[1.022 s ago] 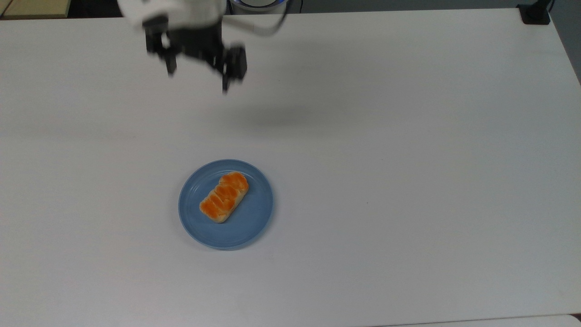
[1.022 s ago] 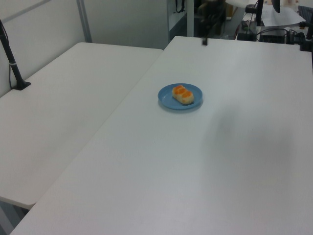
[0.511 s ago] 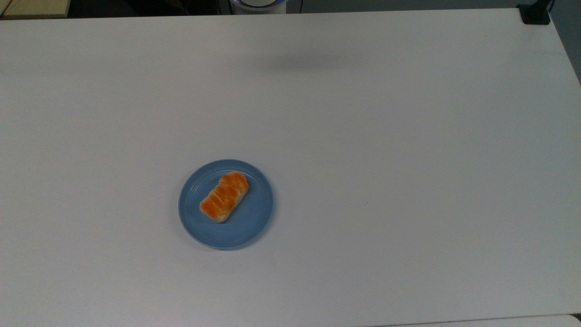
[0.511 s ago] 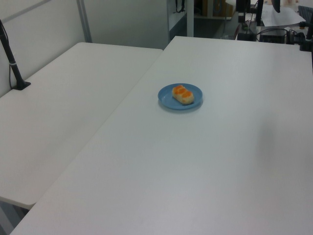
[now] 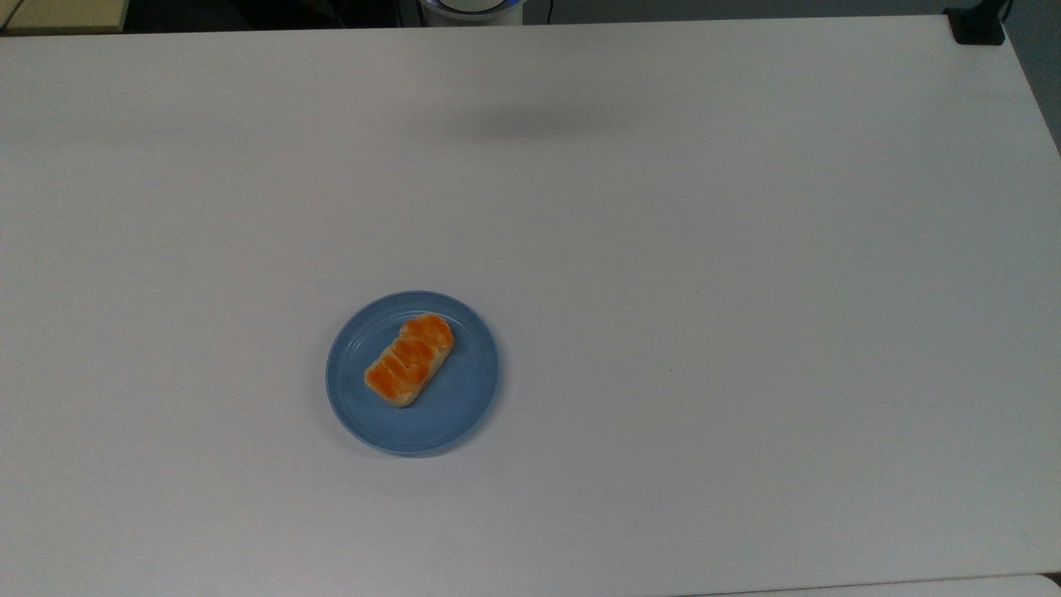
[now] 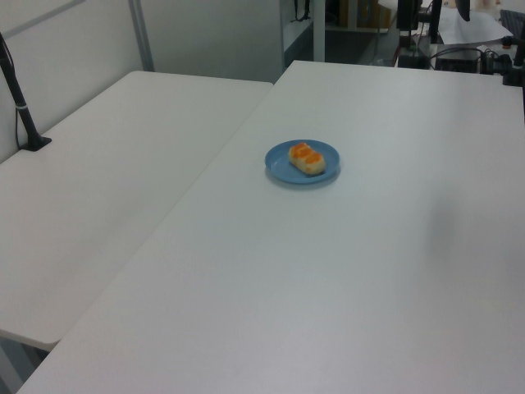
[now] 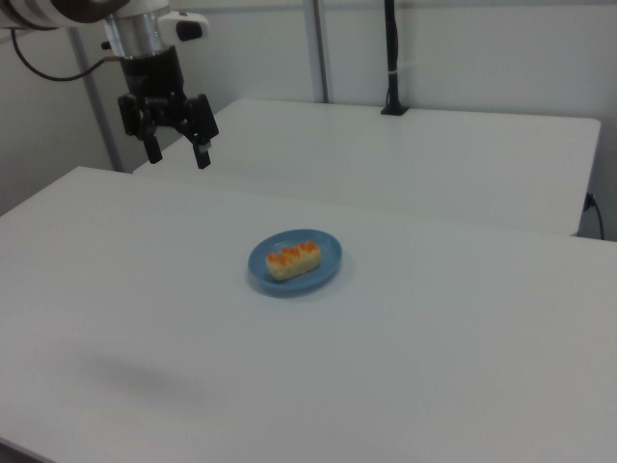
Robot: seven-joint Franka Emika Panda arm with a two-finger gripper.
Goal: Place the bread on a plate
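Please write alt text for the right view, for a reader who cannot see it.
A small orange-brown braided toy loaf lies on a round light-blue plastic plate on a white table. The robot's black claw hangs open above the table's far edge, holding nothing.

The top view looks straight down on the white table (image 5: 663, 249), while the left view and the right view look obliquely across it from opposite sides, all sharing the plate (image 5: 464, 406) (image 6: 279, 164) (image 7: 328, 260).
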